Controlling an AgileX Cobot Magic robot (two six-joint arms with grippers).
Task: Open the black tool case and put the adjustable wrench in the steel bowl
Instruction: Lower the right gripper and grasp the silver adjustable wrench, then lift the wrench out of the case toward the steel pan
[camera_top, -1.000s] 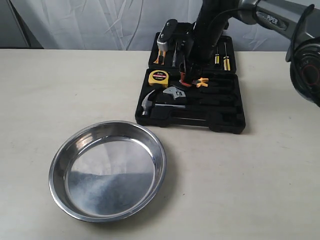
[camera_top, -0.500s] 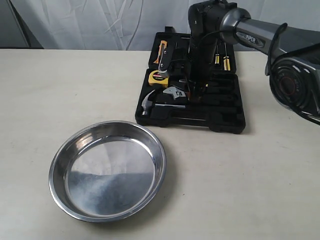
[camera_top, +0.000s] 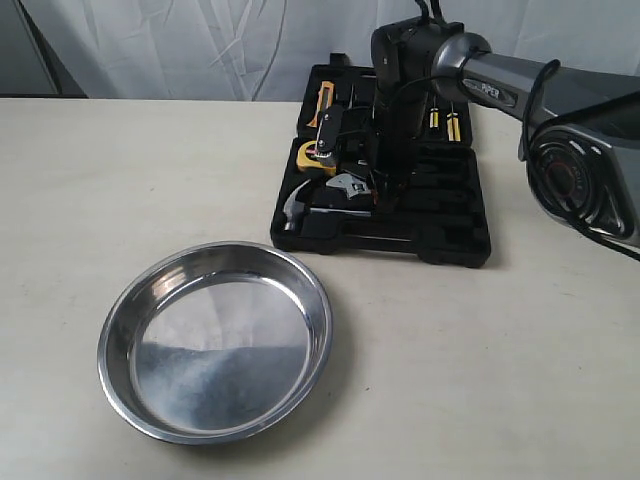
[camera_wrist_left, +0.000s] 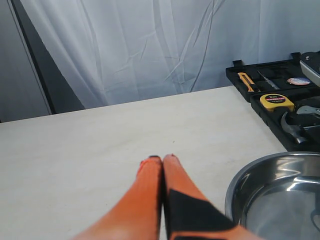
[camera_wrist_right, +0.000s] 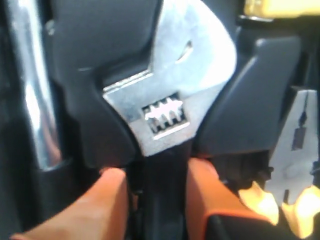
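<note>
The black tool case (camera_top: 440, 238) lies open on the table, tools in its slots. The adjustable wrench (camera_top: 350, 187) rests in its slot, silver head toward the bowl. In the right wrist view the wrench (camera_wrist_right: 165, 95) fills the middle; my right gripper (camera_wrist_right: 152, 172) is open, its orange fingers straddling the black handle just below the head, a thin gap on one side. In the exterior view that gripper (camera_top: 378, 192) reaches straight down into the case. The steel bowl (camera_top: 120, 310) sits empty in front of the case. My left gripper (camera_wrist_left: 162, 159) is shut, empty, beside the bowl (camera_wrist_left: 245, 185).
A claw hammer (camera_top: 295, 208) lies beside the wrench and a yellow tape measure (camera_top: 315, 155) behind it. Yellow-handled pliers (camera_wrist_right: 295, 150) sit in the neighbouring slot, close to one finger. Screwdrivers (camera_top: 440, 118) stand in the lid. A white curtain hangs behind the table.
My right arm has swung down and lowered its gripper into the case, from above the pliers to around the wrench handle. Bowl and tools have not moved.
</note>
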